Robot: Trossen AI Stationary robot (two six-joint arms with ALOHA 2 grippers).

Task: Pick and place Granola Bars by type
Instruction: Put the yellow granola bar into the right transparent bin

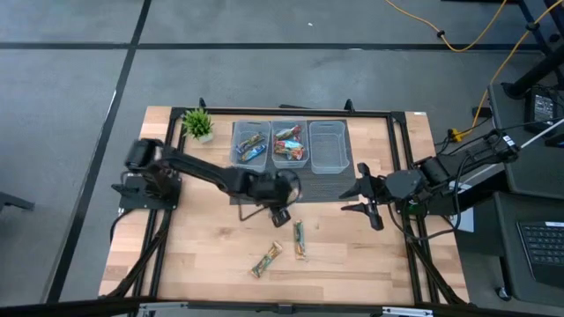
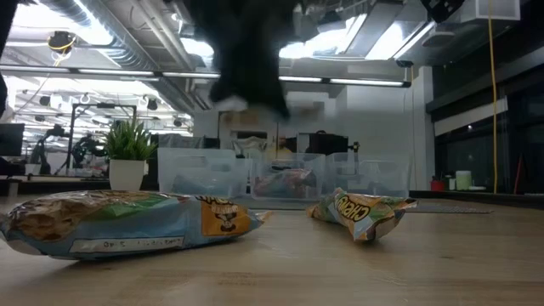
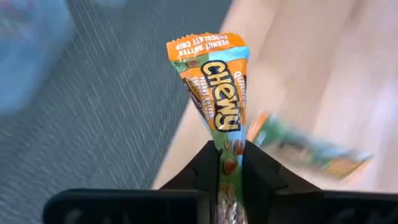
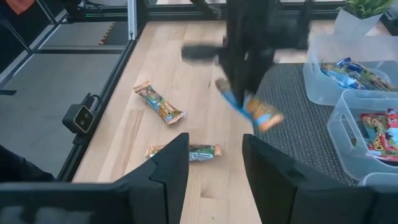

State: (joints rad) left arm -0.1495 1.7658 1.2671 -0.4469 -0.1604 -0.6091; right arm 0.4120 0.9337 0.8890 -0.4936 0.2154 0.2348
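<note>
Three clear bins sit in a row at the back of the wooden table (image 1: 352, 255). The left bin (image 1: 250, 143) holds blue bars, the middle bin (image 1: 289, 143) holds red bars, and the right bin (image 1: 327, 146) has nothing in it. The left gripper (image 3: 231, 163) is pinching one Chewy granola bar (image 3: 217, 93) above the dark mat (image 1: 322, 187). Two more granola bars (image 1: 300, 239) lie on the wood. The right gripper (image 4: 214, 163) waits nearby, jaws apart, holding nothing.

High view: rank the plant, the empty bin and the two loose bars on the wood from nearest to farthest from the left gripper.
From the left gripper, shut on a bar:
1. Upright bar, just in front and to its right.
2. Slanted bar, farther forward near the table's front.
3. Empty bin, behind and to the right, last in the bin row.
4. Plant, at the far back-left corner.
</note>
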